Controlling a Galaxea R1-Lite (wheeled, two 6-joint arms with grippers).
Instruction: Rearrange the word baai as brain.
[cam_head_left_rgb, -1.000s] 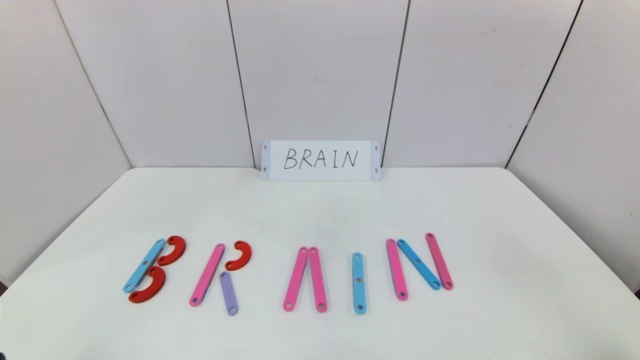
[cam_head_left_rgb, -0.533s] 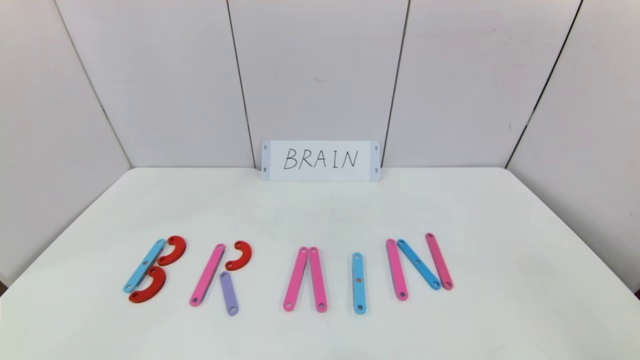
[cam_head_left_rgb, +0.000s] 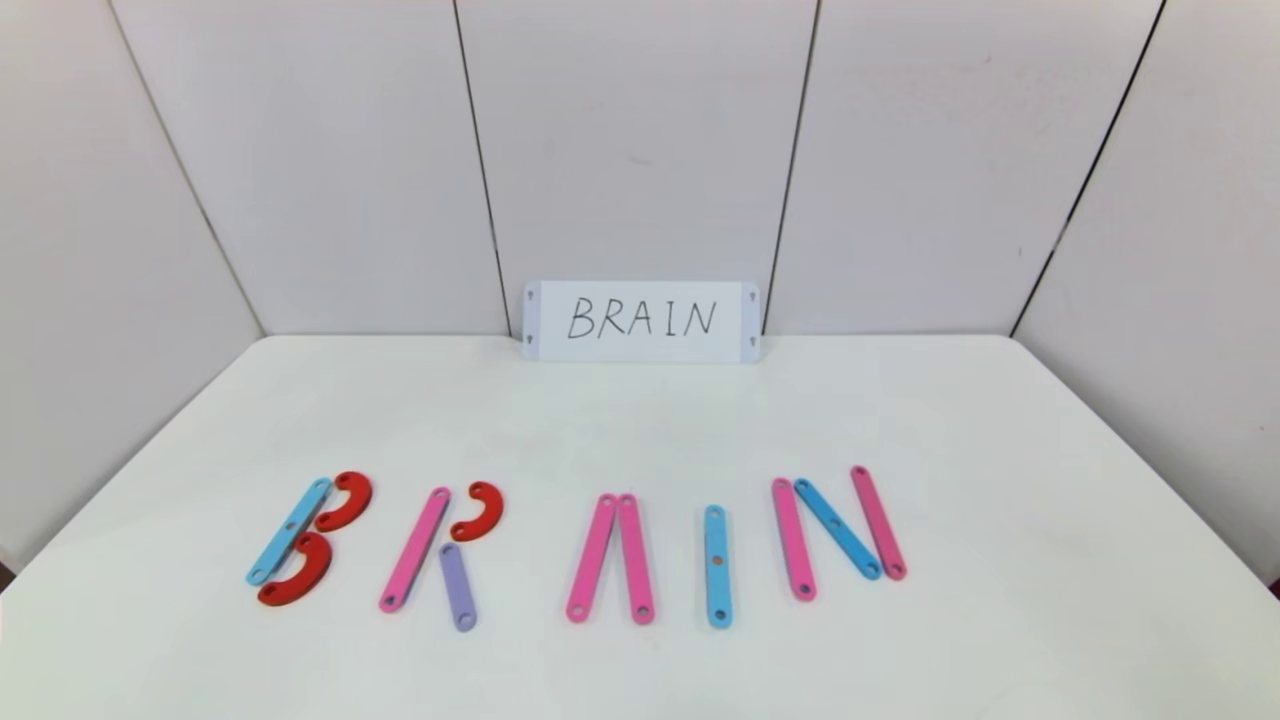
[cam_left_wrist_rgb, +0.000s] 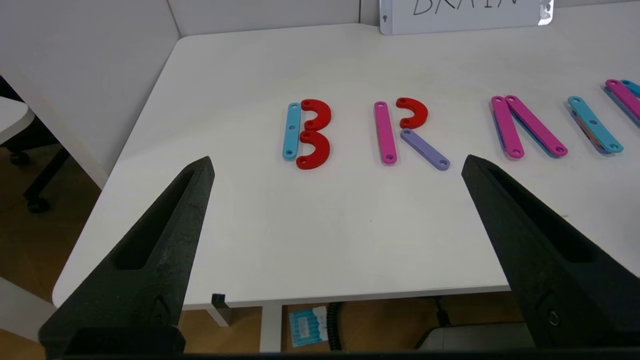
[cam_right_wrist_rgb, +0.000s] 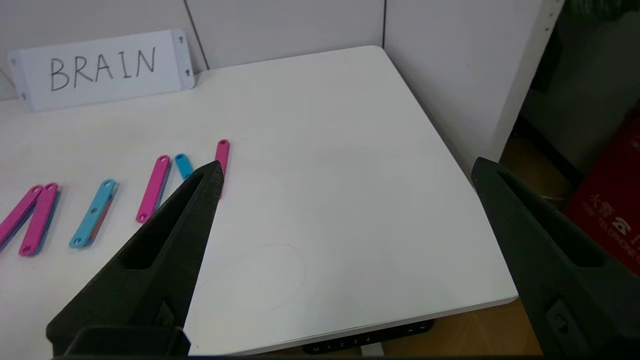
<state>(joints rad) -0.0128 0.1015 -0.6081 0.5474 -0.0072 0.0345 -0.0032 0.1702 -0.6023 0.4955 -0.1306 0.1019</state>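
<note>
Five plastic letters (cam_head_left_rgb: 575, 545) reading BRAIN are laid flat in a row across the middle of the table, spanning from toward the left edge to right of the middle. The B (cam_head_left_rgb: 305, 537) is made of a blue strip touching two red arcs; the R (cam_head_left_rgb: 440, 550) of a pink strip, a red arc and a short purple strip; the A (cam_head_left_rgb: 611, 558) of two pink strips meeting at their far ends; the I (cam_head_left_rgb: 717, 566) of one blue strip; the N (cam_head_left_rgb: 838, 532) of two pink strips with a blue diagonal between them. A white card (cam_head_left_rgb: 641, 321) handwritten BRAIN is stood against the wall at the far edge's middle. The left gripper (cam_left_wrist_rgb: 337, 167) is held off the near-left corner, fingers spread wide, nothing grasped. The right gripper (cam_right_wrist_rgb: 345, 167) is held off the near-right corner, fingers likewise spread, nothing grasped.
</note>
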